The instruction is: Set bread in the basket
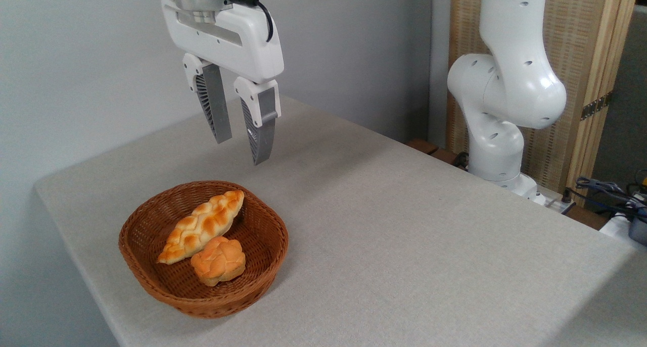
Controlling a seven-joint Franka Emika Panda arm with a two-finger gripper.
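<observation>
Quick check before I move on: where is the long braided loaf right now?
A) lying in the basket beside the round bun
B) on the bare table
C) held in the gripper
A: the braided loaf lies inside the basket next to the round bun, while the gripper hangs open and empty above.

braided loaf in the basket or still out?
In. The braided loaf lies inside the basket beside the round bun. The hand hangs above, open and empty.
</observation>
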